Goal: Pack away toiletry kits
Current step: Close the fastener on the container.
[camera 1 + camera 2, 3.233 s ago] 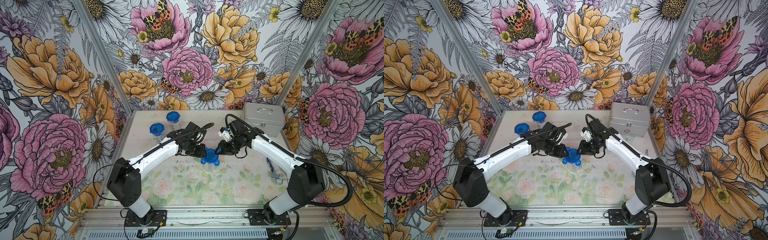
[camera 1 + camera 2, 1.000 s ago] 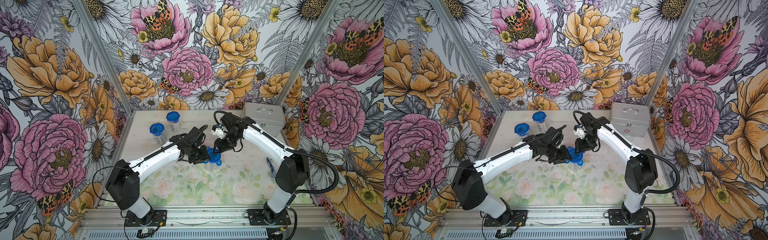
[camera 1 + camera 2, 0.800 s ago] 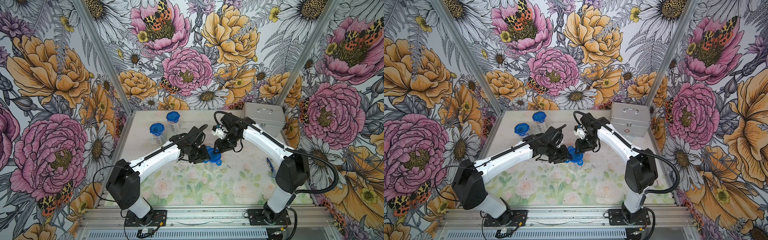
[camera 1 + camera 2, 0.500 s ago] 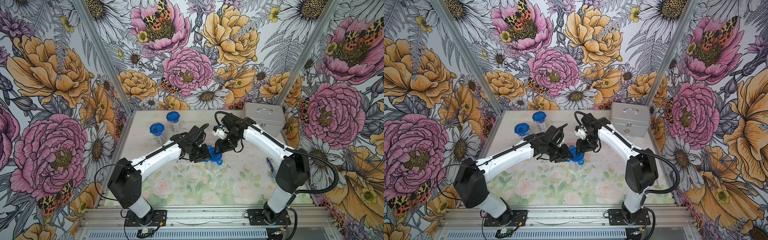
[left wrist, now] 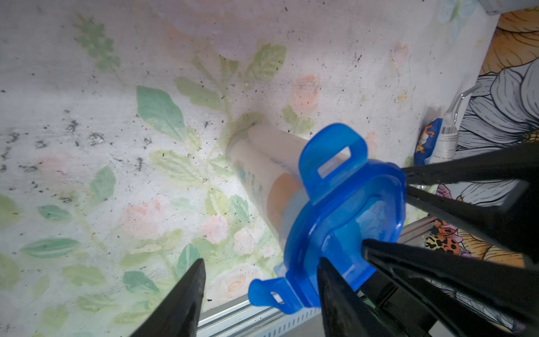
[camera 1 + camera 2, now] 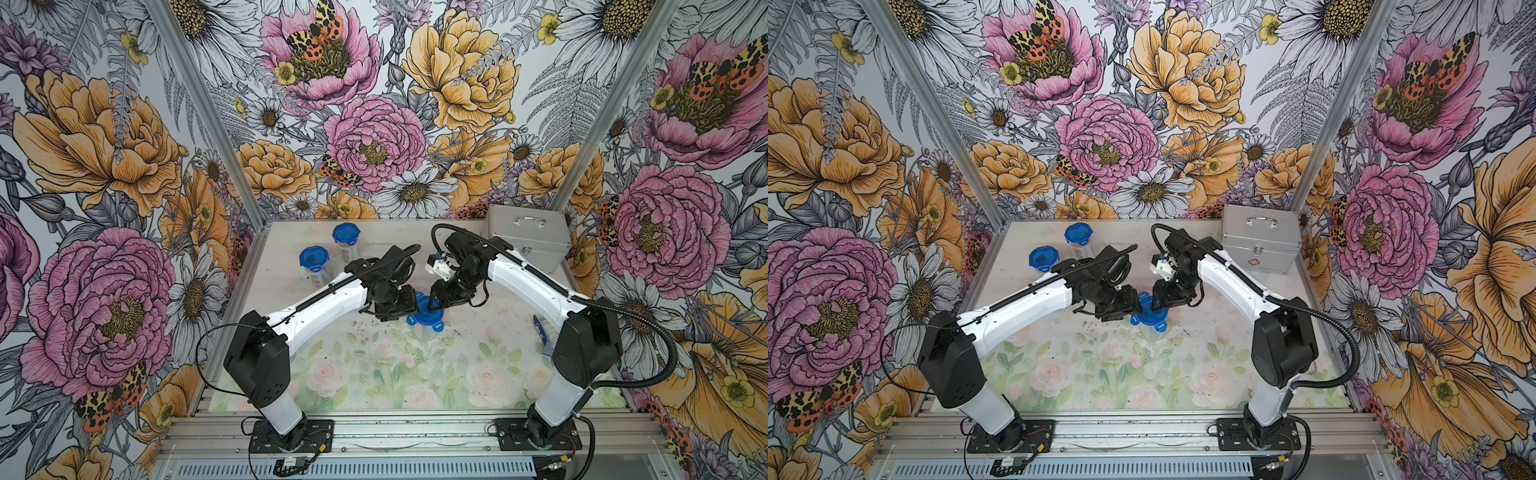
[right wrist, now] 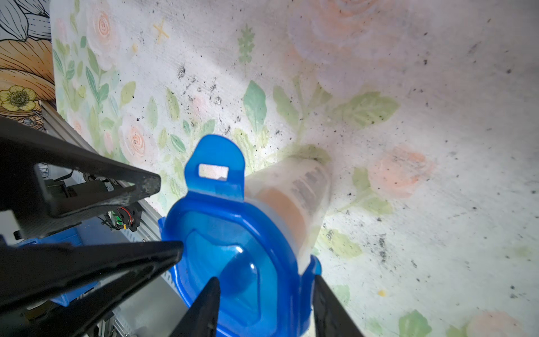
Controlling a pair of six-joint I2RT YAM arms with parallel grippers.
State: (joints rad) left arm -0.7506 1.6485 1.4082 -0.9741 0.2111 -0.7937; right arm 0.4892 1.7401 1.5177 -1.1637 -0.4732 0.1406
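Observation:
A clear plastic cup (image 5: 262, 163) with a blue four-tabbed lid (image 6: 426, 318) (image 6: 1148, 316) stands mid-table; a white bottle with a gold cap (image 7: 280, 210) shows through its wall. Two lid tabs (image 5: 332, 157) (image 5: 271, 294) stick outward. My right gripper (image 7: 266, 278) (image 6: 434, 303) is part open over the lid's rim, one finger on the lid's top and one outside a folded tab. My left gripper (image 5: 261, 262) (image 6: 411, 309) is open beside the lid, one fingertip (image 5: 329, 280) at its edge. Two more lidded kits (image 6: 314, 259) (image 6: 345, 235) stand at the back left.
A silver metal case (image 6: 528, 241) (image 6: 1258, 241) with a handle sits closed at the back right. A small white tube in blue packaging (image 5: 437, 140) (image 6: 540, 328) lies against the right wall. The aluminium rail (image 6: 407, 424) runs along the table's front edge.
My left gripper's jaws have spread apart beside the lid. The right gripper has opened a little wider at the rim, and the cup has not moved.

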